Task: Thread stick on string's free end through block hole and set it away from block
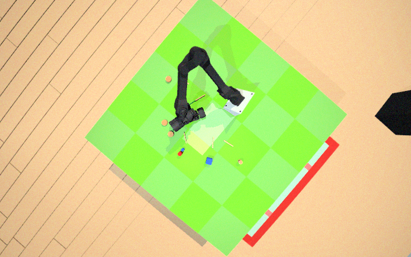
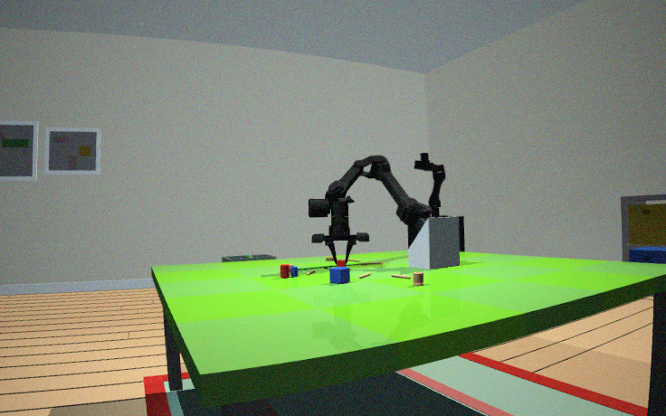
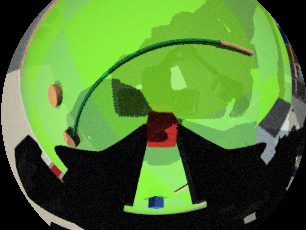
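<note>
My gripper point(image 2: 341, 262) point(image 3: 161, 127) points down and is shut on a red block point(image 3: 163, 137), low over the table; the arm hides it in the top view. A dark patch shows on the block; I cannot tell whether it is a hole. The string's button point(image 1: 170, 134) point(image 3: 70, 139) lies left of the gripper. The green string point(image 3: 150, 47) curves behind the gripper to its tan stick point(image 1: 200, 96) point(image 2: 373, 264) point(image 3: 237, 47), which lies on the table. The string does not pass through the red block. A blue block point(image 1: 209, 161) point(image 2: 339, 275) point(image 3: 156, 202) stands in front; no hole is visible in it.
Two more buttons point(image 1: 164, 122) point(image 1: 168, 79) lie on the left. Loose sticks point(image 1: 185, 137) point(image 1: 213, 142) point(image 1: 228, 143), a red piece point(image 1: 180, 153), a small blue piece point(image 1: 182, 149) and a tan cylinder point(image 1: 240, 162) lie in front. The arm's pale base point(image 1: 247, 98) stands right.
</note>
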Tool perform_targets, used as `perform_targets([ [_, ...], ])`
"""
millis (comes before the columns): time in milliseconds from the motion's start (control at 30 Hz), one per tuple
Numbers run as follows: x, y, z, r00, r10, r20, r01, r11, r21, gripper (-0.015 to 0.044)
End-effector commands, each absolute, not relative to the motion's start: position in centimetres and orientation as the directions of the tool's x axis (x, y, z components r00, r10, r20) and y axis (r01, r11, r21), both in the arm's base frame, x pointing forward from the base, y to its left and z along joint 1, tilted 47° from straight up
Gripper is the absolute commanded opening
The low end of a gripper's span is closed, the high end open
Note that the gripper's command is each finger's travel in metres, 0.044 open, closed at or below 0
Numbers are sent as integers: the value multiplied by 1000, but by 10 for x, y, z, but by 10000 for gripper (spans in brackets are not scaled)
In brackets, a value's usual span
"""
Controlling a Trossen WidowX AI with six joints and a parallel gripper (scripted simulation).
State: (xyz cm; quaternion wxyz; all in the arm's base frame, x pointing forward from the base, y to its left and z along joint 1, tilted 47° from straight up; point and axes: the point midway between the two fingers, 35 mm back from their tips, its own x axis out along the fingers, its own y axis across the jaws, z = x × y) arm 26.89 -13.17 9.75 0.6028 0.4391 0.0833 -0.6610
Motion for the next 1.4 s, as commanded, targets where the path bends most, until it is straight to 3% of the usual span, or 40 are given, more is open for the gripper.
perform_targets([
  [0,269,-132,98,112,-724,-681,870,-259,420,72],
  [167,269,-132,98,112,-724,-681,870,-259,420,39],
  [233,269,-132,98,112,-724,-681,870,-259,420,0],
  [1367,267,-122,108,116,-715,-690,870,-262,417,0],
])
